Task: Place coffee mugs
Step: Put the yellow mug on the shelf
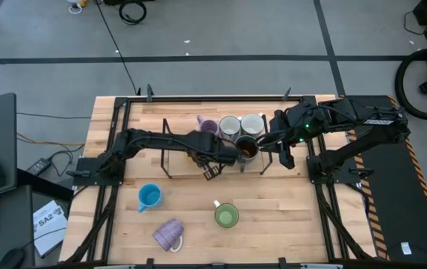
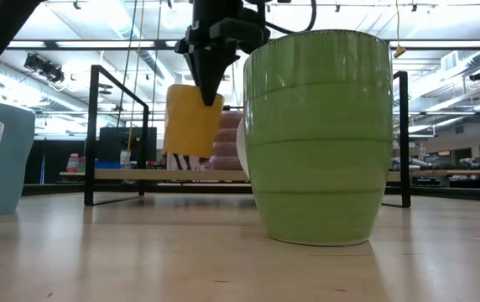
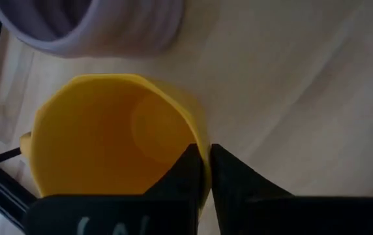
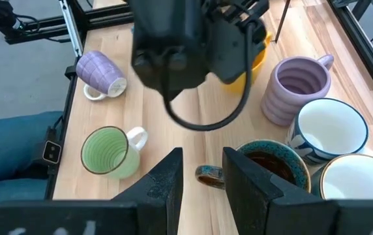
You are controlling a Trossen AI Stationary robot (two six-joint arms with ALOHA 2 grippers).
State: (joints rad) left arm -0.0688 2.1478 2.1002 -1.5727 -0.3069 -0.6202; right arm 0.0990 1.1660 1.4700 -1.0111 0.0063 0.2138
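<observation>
My left gripper [image 3: 204,171] is shut on the orange mug [image 3: 108,137], next to an upright lilac mug [image 4: 300,85]. In the row beside it stand a white mug with blue pattern [image 4: 327,134], a pale mug [image 1: 252,124] and the dark glazed mug [image 4: 271,166]. My right gripper [image 4: 203,179] is open; its fingers are held still high above the dark mug. Nearer the table's front are the green mug [image 1: 226,215], the blue mug [image 1: 148,196] and a second lilac mug [image 1: 169,234] lying on its side. My left gripper pinches the orange mug's wall at the rim [image 3: 203,156], one finger [image 3: 186,173] inside the mug and one [image 3: 232,179] outside. It comes from above, pointing down. In the low view the mug [image 2: 191,117] hangs upright below the fingers, its base off the table.
A black metal frame [image 2: 93,134] stands around the far half of the table where the row of mugs is. The green mug [image 2: 320,134] fills the front of the low view. Bare wood [image 1: 288,224] lies at the near right.
</observation>
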